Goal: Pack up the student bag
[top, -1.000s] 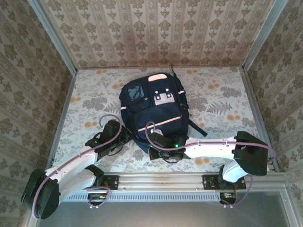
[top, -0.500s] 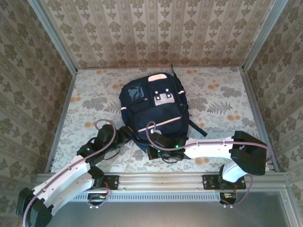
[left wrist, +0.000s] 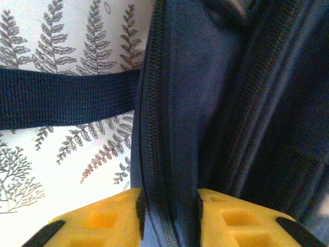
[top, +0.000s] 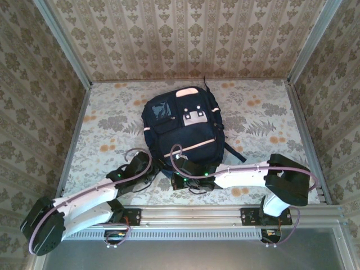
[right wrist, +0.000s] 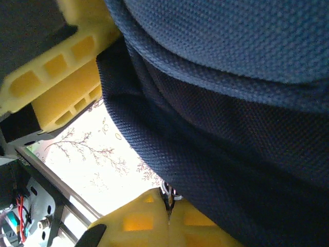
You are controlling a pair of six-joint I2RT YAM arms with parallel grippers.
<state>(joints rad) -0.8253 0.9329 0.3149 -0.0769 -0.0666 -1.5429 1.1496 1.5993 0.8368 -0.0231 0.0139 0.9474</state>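
while dark strap (left wrist: 61,98) crosses fern-print table (left wrist: 31,170), left gripper (left wrist: 168,199) pinches student bag (top: 183,126) zipper seam; right gripper (right wrist: 167,207) pressed together.

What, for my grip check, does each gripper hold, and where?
Left gripper pinches the student bag's zipper seam; right gripper is shut on its small metal pull.

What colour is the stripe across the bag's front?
Pale pink stripe, best in the top external view.

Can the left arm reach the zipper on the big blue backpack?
Probably yes: the left tool has its yellow fingers either side of the dark zipper seam on the navy-blue fabric backpack, with the seam's fabric in between.
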